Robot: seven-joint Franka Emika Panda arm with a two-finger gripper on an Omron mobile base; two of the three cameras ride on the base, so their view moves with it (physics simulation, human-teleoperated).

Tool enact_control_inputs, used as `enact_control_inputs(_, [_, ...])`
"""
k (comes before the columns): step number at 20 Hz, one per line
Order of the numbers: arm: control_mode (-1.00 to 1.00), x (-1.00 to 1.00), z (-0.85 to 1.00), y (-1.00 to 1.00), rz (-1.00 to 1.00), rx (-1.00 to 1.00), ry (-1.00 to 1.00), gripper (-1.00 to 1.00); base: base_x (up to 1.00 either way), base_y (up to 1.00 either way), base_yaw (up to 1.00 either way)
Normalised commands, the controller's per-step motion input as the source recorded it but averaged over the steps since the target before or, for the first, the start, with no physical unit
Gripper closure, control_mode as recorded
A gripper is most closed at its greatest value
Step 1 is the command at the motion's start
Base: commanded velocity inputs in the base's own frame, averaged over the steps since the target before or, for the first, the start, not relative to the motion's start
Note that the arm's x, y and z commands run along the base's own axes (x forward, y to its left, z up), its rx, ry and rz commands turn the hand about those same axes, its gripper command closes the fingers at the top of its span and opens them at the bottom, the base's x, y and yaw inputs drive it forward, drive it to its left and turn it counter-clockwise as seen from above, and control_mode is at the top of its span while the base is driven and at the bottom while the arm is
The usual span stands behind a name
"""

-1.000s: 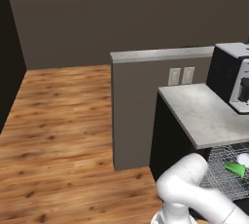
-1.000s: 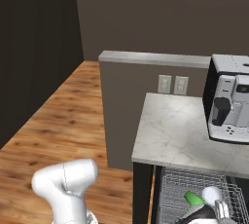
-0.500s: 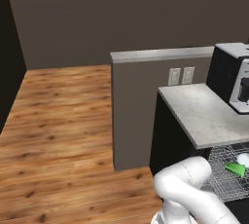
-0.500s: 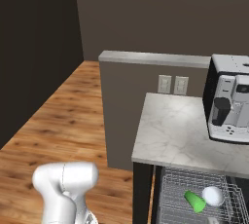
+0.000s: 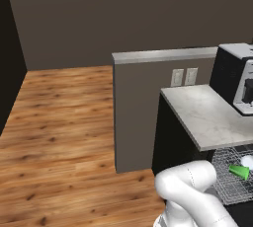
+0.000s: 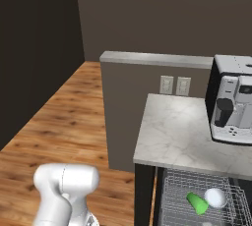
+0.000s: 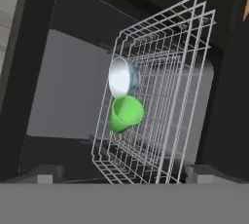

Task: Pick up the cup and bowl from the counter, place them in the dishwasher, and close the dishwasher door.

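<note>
The green cup (image 6: 197, 203) lies on its side in the silver wire rack (image 6: 172, 190) of the dishwasher, under the edge of the marbled counter (image 6: 172, 131). The white bowl (image 6: 215, 197) rests right beside it in the same rack. The left base view has the cup (image 5: 239, 171) and bowl (image 5: 247, 162) at its right edge. From the hand view I look into the rack (image 7: 185, 72) at the cup (image 7: 125, 113) and bowl (image 7: 121, 77), both some way off, and nothing is held. A grey, dark-framed panel (image 7: 63, 86) lies behind the rack; I cannot tell if it is the dishwasher door.
A black-and-silver coffee machine (image 6: 234, 99) stands on the counter at the back right. A grey partition wall (image 6: 147, 97) with two sockets rises behind the counter. Wooden floor (image 5: 59, 137) stretches to the left. My white arm's elbow (image 6: 66, 185) sits low in front.
The arm's elbow has sunk a little lower in both base views. A pale part of the hand seen near the bowl a second ago is gone from the right base view.
</note>
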Motion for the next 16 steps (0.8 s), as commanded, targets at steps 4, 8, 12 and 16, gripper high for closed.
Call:
enact_control_inputs(4, [-1.0,-0.67,0.35,0.07,0.03,0.0,-0.17,-1.0,0.0,0.0,0.0])
enact_control_inputs(8, [-1.0,-0.74,0.66,0.07,0.01,0.0,-0.2,-1.0,0.0,0.0,0.0])
enact_control_inputs(12, [-1.0,-0.65,0.33,0.09,0.02,0.0,-0.17,-1.0,0.0,0.0,0.0])
enact_control_inputs(16, [-1.0,-0.5,0.05,0.07,0.05,0.0,-0.15,-1.0,0.0,0.0,0.0])
